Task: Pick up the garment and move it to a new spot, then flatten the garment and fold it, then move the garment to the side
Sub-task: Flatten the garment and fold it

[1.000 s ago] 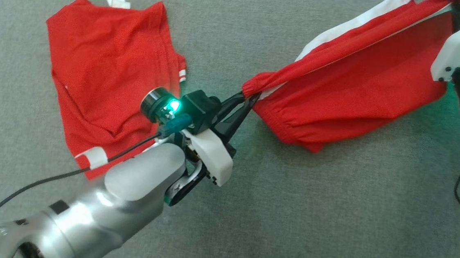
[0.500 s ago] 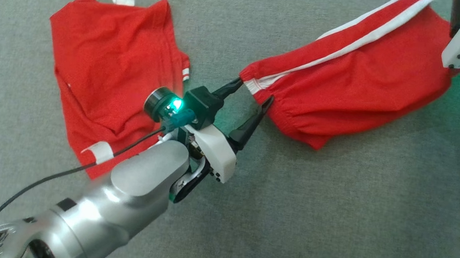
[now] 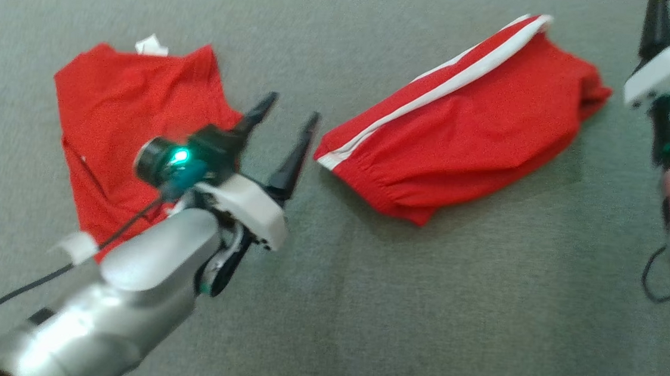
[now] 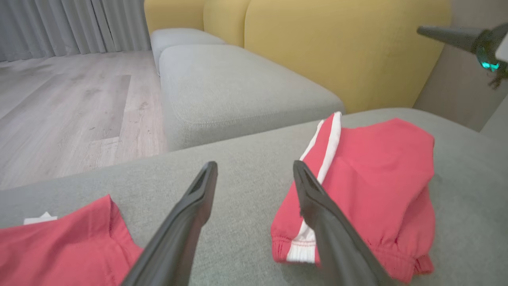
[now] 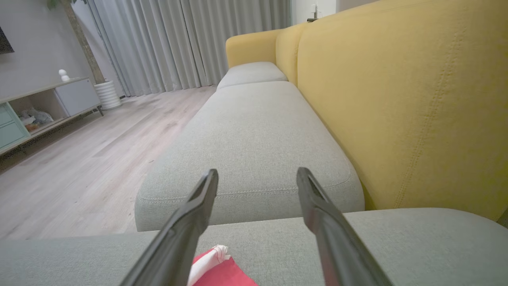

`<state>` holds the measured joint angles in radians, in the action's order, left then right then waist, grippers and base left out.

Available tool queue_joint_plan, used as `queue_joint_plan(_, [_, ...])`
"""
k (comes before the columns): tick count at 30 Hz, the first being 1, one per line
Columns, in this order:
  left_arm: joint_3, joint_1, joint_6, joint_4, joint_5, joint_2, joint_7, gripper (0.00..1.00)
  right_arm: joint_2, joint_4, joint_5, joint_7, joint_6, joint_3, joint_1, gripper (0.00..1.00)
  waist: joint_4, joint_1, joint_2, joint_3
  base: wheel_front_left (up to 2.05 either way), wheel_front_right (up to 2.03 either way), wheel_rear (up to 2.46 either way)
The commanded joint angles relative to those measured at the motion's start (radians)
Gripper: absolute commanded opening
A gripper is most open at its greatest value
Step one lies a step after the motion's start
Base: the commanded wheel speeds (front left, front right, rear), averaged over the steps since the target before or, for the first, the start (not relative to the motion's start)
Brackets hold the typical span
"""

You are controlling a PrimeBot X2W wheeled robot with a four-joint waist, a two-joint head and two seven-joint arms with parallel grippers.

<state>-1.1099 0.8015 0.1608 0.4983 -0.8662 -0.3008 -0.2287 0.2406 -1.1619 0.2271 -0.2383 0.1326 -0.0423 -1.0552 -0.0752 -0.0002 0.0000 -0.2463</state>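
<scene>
The soft red cloth shorts with a white side stripe lie folded in a long lump on the grey woven sofa cushion, wrinkly at the stretchy end. There are two red clothes: a crumpled red shirt lies apart from the shorts, on the robot's left. The left gripper hangs between them, its two thin dark fingers spread wide, holding nothing. The right gripper is spread wide and empty too.
</scene>
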Motion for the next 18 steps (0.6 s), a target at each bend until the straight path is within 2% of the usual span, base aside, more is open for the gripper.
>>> queue_joint_plan(1, [0.063,0.010,0.015,-0.041,-0.022,-0.040,-0.016,1.00,-0.012,0.056,0.034,-0.013,-0.002,-0.032,0.037,1.00,0.036,0.0002,0.0000,0.048,0.00,0.00,0.00])
queue_joint_plan(5, [0.130,-0.047,0.061,-0.108,-0.033,-0.083,-0.028,1.00,-0.006,0.152,0.114,-0.019,-0.002,-0.100,0.143,1.00,0.063,0.0002,0.0000,0.100,0.00,0.00,0.00])
queue_joint_plan(10, [0.240,-0.143,0.125,-0.199,0.013,-0.114,-0.032,1.00,0.006,0.284,0.204,-0.020,-0.002,-0.158,0.295,1.00,0.088,0.0002,0.0000,0.161,0.00,0.00,0.00])
queue_joint_plan(14, [0.351,-0.266,0.157,-0.270,0.093,-0.114,-0.033,1.00,0.012,0.392,0.250,-0.014,-0.002,-0.193,0.434,1.00,0.105,0.0002,0.0000,0.200,0.00,0.00,0.00])
queue_joint_plan(18, [0.464,-0.407,0.174,-0.325,0.182,-0.084,-0.033,1.00,0.014,0.496,0.262,0.003,-0.002,-0.207,0.580,1.00,0.114,0.0002,0.0000,0.226,0.00,0.00,0.00])
